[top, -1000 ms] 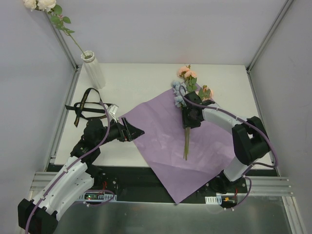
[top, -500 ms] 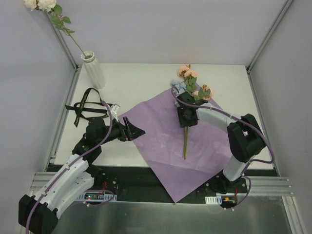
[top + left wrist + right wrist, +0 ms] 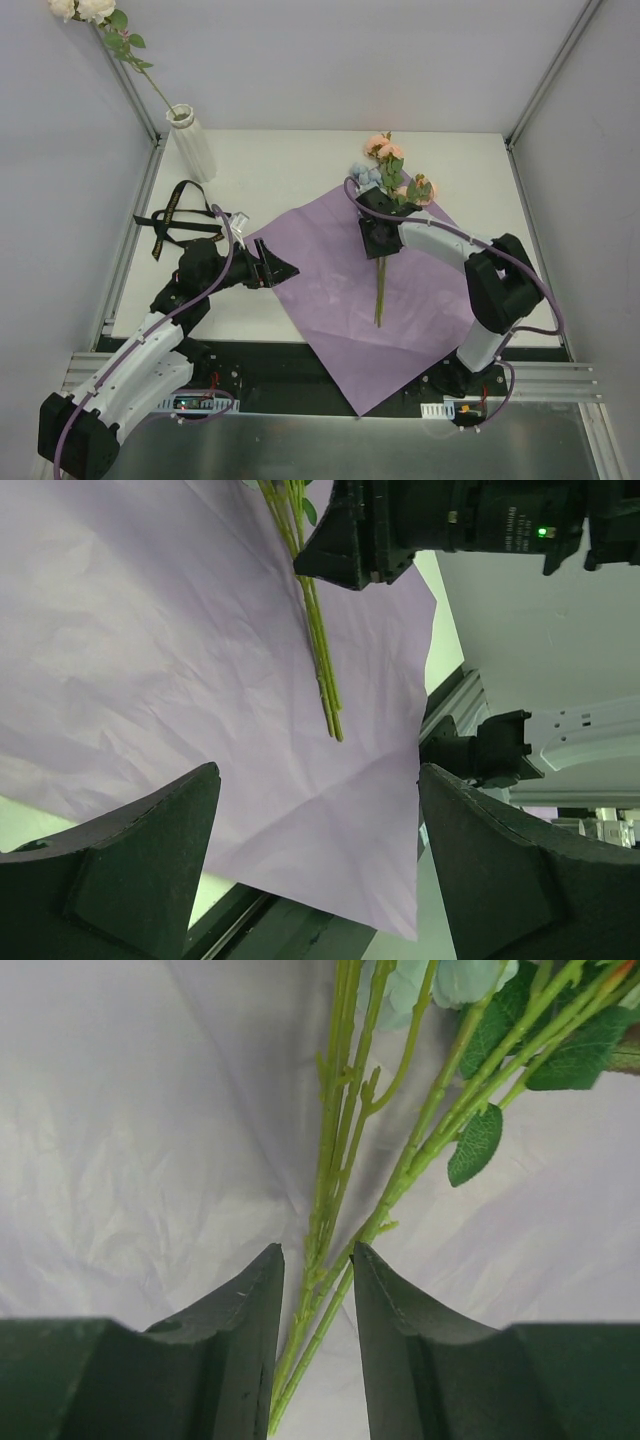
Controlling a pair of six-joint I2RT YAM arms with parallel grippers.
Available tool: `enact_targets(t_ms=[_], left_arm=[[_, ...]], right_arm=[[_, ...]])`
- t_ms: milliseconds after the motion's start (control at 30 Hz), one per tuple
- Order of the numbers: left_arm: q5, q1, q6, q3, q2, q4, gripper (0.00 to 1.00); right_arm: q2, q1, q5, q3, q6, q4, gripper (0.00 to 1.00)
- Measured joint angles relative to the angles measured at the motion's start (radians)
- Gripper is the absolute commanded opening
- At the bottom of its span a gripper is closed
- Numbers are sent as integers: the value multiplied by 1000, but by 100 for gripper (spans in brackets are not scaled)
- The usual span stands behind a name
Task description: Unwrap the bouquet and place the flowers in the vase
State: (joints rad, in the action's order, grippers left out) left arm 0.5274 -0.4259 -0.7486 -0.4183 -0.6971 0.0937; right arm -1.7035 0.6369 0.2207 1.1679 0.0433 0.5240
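Observation:
The bouquet lies unwrapped: the flowers point(image 3: 391, 168), peach-pink and pale blue with green leaves, rest on the flat purple paper point(image 3: 330, 290), stems point(image 3: 379, 292) pointing toward me. My right gripper point(image 3: 378, 240) straddles the stems just below the blooms. In the right wrist view its jaws point(image 3: 317, 1250) stand narrowly apart, open, with the green stems point(image 3: 335, 1160) between them; the right finger touches one stem. My left gripper point(image 3: 275, 268) hovers open over the paper's left corner point(image 3: 150, 660), holding nothing. The white ribbed vase point(image 3: 192, 143) stands at the back left with two white rose point(image 3: 85, 10) blooms in it.
A black ribbon point(image 3: 170, 215) lies on the table left of the paper, near the left arm. Metal frame posts run along both sides of the table. The paper's near corner point(image 3: 365, 405) hangs over the table's front edge.
The right gripper has slid slightly left along the stems toward the blooms and its jaws have narrowed around them. The blue flowers shifted a little. The left arm has barely moved.

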Motion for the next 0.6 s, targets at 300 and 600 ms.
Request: enact_targets(t_ms=[300,600], left_arm=[[15,0,-7,0,10,0,80],[16,-10,-30,-24,10,0,80]], right_arm=[[-61,0,0,-2,-6,-23,10],[23,0,23,-1,-9,-24,1]])
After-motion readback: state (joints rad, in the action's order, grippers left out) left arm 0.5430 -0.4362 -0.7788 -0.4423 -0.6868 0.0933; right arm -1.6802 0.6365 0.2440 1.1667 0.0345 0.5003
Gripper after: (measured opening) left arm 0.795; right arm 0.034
